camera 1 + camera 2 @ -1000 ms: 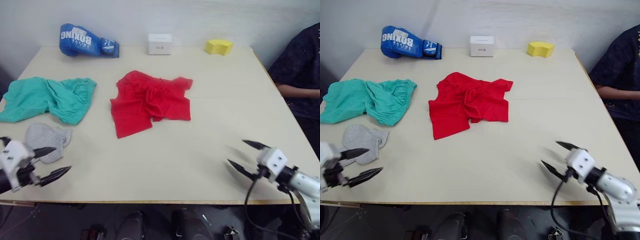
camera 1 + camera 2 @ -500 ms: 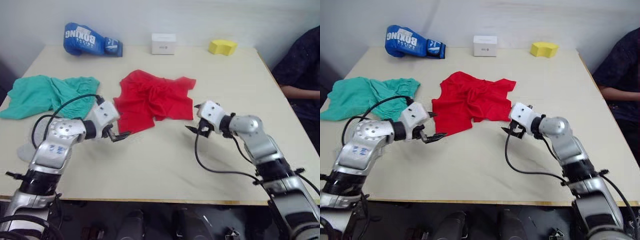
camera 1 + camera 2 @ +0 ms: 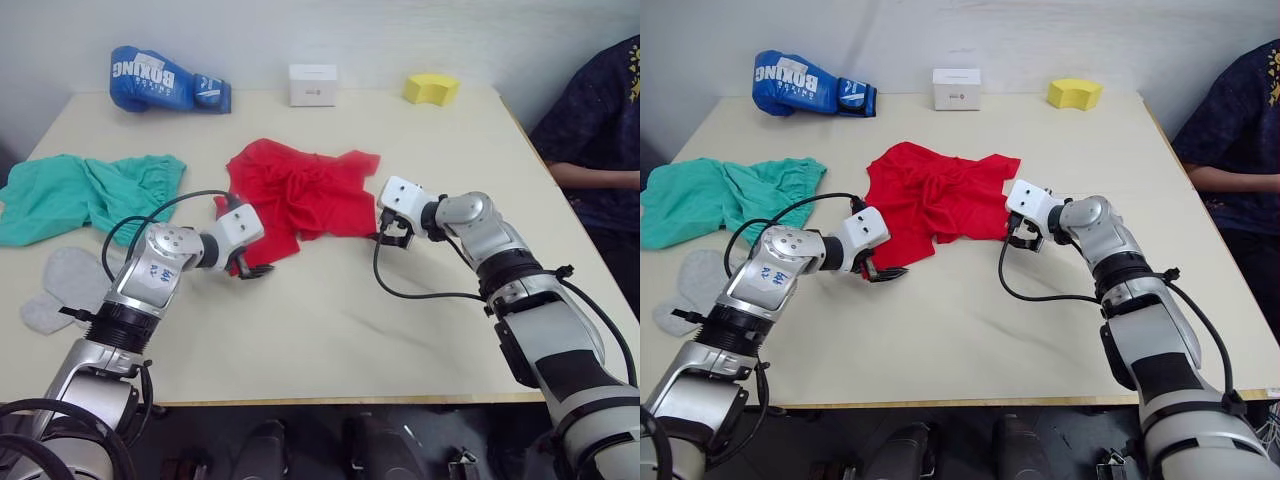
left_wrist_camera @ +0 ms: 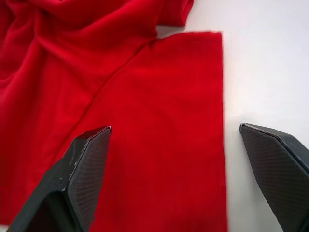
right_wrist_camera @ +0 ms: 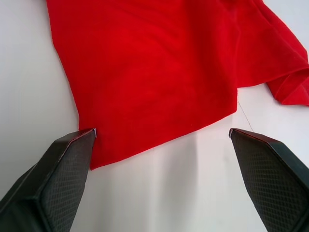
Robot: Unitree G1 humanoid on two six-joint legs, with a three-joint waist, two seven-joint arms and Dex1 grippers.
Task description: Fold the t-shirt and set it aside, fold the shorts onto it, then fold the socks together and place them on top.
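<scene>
left tool [image 3: 883, 270] spread at t-shirt [image 3: 935, 195] near corner | right tool [image 3: 1020, 238] spread at its other corner | t-shirt crumpled, collar hidden | socks [image 3: 62, 285] partly behind left arm

Both our arms reach fwd over the table, elbows bent. Left gripper [image 3: 252, 268] low, fingers spread wide. Right gripper [image 3: 1017, 236] low too, also spread wide.
</scene>
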